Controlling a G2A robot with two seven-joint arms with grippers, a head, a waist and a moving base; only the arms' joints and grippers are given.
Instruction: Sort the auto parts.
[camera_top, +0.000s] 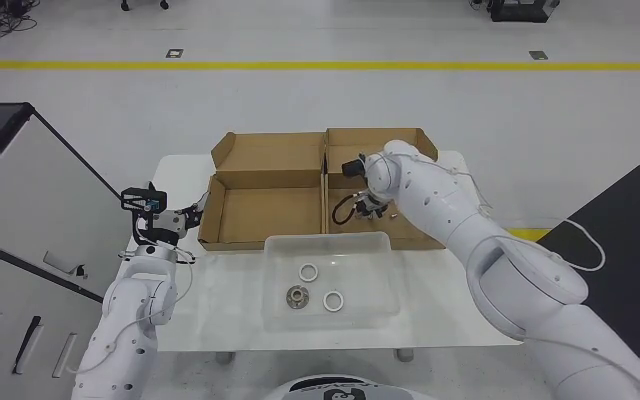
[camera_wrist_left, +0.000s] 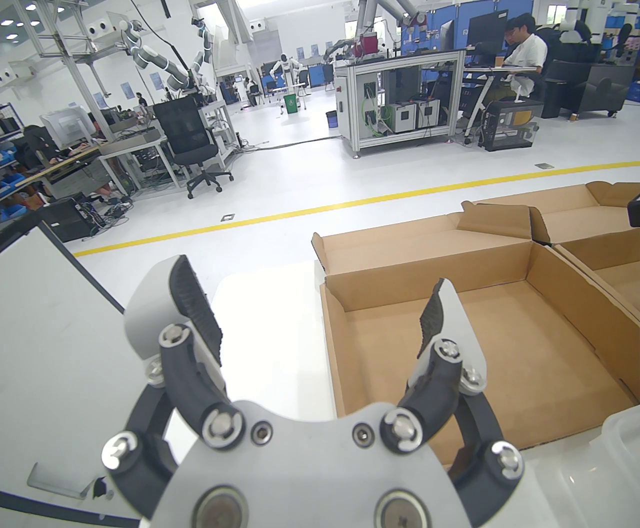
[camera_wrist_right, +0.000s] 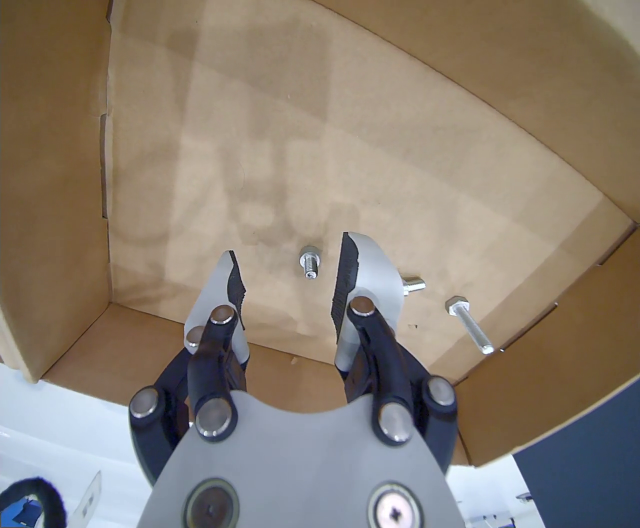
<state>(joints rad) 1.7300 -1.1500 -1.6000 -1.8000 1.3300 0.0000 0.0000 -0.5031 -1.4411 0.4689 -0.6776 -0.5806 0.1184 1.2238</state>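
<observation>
My right gripper (camera_wrist_right: 289, 248) (camera_top: 372, 207) hangs inside the right-hand brown cardboard box (camera_wrist_right: 350, 125) (camera_top: 348, 236). Its fingers are moderately apart with nothing between them, and they point down at the box floor. A short silver socket-head bolt (camera_wrist_right: 309, 262) lies on that floor in line with the gap between my fingers. A second short silver bolt (camera_wrist_right: 413, 285) lies partly hidden behind one finger, and a long silver hex-head bolt (camera_wrist_right: 470, 325) rests just past it, near the box wall. My left gripper (camera_wrist_left: 310, 272) (camera_top: 188, 217) is spread wide and holds nothing, above the left edge of the white worktop (camera_top: 430, 300), just beside the outer wall of the left-hand brown cardboard box (camera_wrist_left: 500, 340) (camera_top: 265, 215). The two boxes stand side by side along the worktop's far edge, lids folded back. A clear plastic tub (camera_top: 378, 240) sits at the middle of the near edge, close against the boxes. It holds one white ring (camera_top: 309, 271), another white ring (camera_top: 334, 300), and a round grey metal part (camera_top: 296, 296), possibly a flanged bearing.
</observation>
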